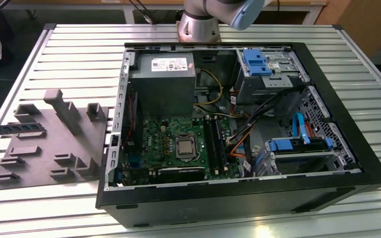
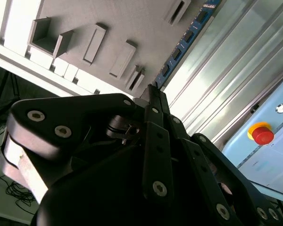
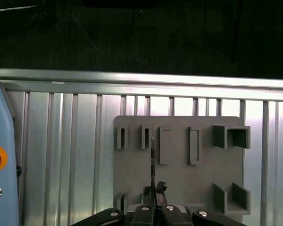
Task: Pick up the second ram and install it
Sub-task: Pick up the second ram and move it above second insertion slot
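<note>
gripper (image 3: pixel 153 192): closed tight on one end of the ram stick, pinching its flat sides.
ram stick (image 1: pixel 22 130): held on edge, roughly level, over the grey plate (image 1: pixel 45 148) at the exterior view's left.
computer case (image 1: pixel 243 198): open on the desk (image 1: pixel 78 54), right of the plate, well apart from the stick.

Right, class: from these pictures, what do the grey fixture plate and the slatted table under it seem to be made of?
The fixture plate looks like moulded or printed plastic: uniform matt grey, no glare, blocky raised pockets. The table is probably aluminium: silvery ribbed slats with bright streaky reflections.
</note>
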Robot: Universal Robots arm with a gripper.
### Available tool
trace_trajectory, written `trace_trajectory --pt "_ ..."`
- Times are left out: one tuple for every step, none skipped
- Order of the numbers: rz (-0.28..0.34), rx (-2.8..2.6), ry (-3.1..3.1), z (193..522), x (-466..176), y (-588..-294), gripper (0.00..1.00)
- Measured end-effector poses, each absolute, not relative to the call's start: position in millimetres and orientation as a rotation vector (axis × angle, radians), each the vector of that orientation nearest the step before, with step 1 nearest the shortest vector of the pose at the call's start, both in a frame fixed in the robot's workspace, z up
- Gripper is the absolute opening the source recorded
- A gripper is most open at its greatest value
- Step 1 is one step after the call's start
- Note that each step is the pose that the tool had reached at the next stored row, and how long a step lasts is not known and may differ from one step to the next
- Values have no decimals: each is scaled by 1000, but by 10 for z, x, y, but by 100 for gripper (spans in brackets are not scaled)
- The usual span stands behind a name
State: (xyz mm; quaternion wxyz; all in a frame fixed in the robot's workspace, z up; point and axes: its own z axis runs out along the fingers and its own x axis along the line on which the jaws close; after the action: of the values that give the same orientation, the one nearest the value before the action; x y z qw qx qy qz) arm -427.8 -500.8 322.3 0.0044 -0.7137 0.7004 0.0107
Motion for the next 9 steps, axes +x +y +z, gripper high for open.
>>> trace_trajectory --pt "34 -2236 2194 3232 -4279 -5008 11" --pt "34 -2236 2194 3239 -4279 -5008 11" --pt "34 -2236 2194 3248 -4279 -5008 11" --pt "34 -2235 2194 3256 -4279 -5008 11" --pt "33 -2235 2194 3265 -4279 -5008 11" --pt "33 -2235 2194 3274 -4279 -5008 11" --pt "33 -2235 2193 3282 -4278 -5008 11" --pt "33 -2235 2193 3291 -4278 -5008 11" --pt "33 -2235 2193 3298 -4279 -5008 11"
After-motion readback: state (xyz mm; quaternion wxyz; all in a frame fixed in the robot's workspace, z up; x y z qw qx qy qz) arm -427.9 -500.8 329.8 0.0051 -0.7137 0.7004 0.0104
